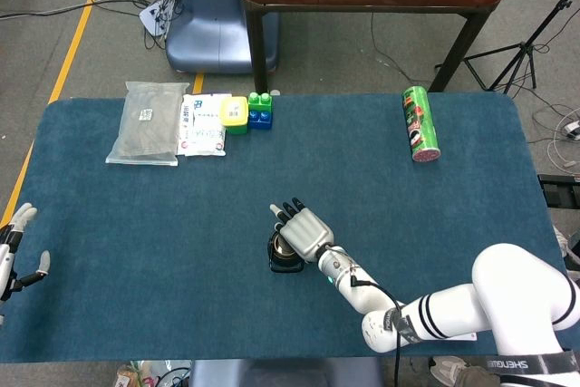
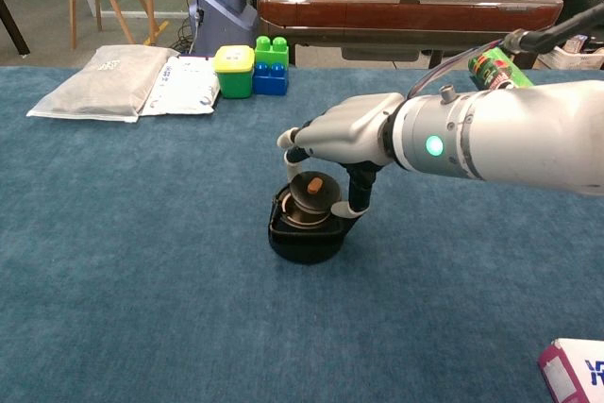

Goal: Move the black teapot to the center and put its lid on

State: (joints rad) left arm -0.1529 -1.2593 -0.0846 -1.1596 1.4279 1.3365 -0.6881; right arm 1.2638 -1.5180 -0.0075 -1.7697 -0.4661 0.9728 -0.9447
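Note:
The black teapot (image 2: 304, 231) (image 1: 283, 255) stands on the blue table near its middle. Its dark lid (image 2: 312, 193), with an orange knob on top, is tilted just above the pot's opening. My right hand (image 2: 342, 143) (image 1: 304, 230) holds that lid by its rim from above, thumb down on the pot's right side. The head view hides the lid under the hand. My left hand (image 1: 16, 256) shows only at the far left edge of the head view, fingers spread and holding nothing.
At the back left lie a grey pouch (image 1: 145, 121), a white packet (image 1: 203, 123), a yellow-lidded green tub (image 1: 235, 114) and a green-blue block (image 1: 260, 110). A green can (image 1: 420, 122) lies at the back right. A box corner (image 2: 574, 371) shows near right.

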